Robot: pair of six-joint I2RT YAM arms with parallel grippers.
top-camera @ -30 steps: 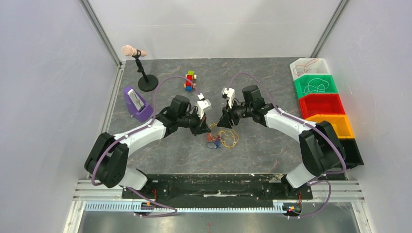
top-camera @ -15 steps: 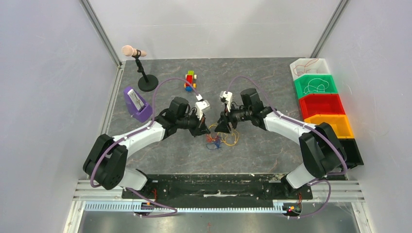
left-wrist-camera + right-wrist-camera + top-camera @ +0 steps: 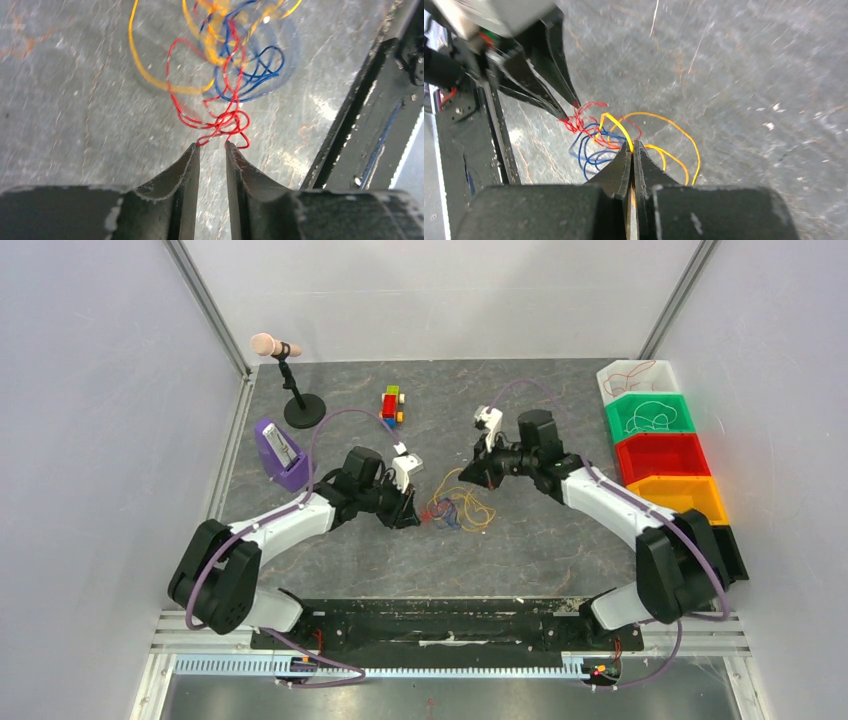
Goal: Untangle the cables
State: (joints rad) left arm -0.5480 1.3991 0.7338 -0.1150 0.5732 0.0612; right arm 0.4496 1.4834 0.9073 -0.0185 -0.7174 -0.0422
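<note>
Right gripper (image 3: 632, 146) is pinched on a yellow strand (image 3: 616, 127) of the cables (image 3: 456, 511), bunched mid-desk. Left gripper (image 3: 212, 146), narrowly parted at the red loop (image 3: 229, 121), should be closed before anything is pulled.

walls: plain pale grey (image 3: 100, 440) | tabletop: dark mottled stone-look (image 3: 560, 410) | corner posts: metal (image 3: 205, 305) | light: even

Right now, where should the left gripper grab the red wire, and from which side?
Grip the red wire at its knotted end, coming from the left gripper's side: that knot juts out clear of the blue wire and yellow wire.
</note>
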